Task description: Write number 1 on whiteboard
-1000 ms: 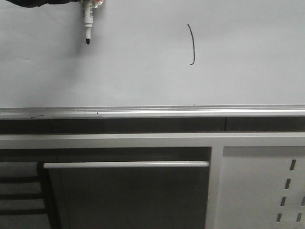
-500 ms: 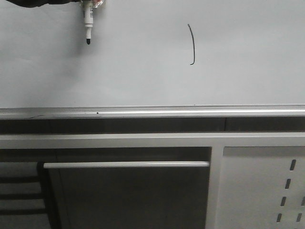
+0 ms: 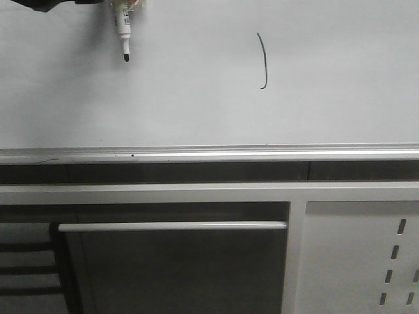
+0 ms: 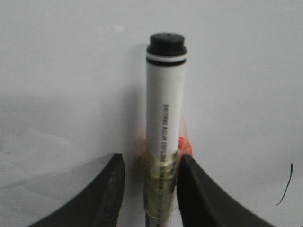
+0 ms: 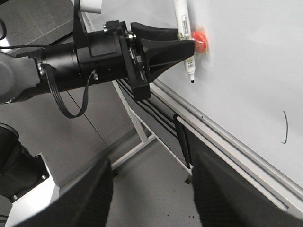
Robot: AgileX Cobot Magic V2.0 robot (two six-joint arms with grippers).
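Left gripper (image 5: 187, 45) is open around a marker (image 3: 122, 31), tip down at the whiteboard (image 3: 340, 98); the number 1 (image 3: 263, 60) lies well apart on the marker's right.

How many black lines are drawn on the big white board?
1: a thin black curved pen stroke on the pale grey-white whiteboard, right of the white marker by the open left tool. Board areas beyond view may hold more.
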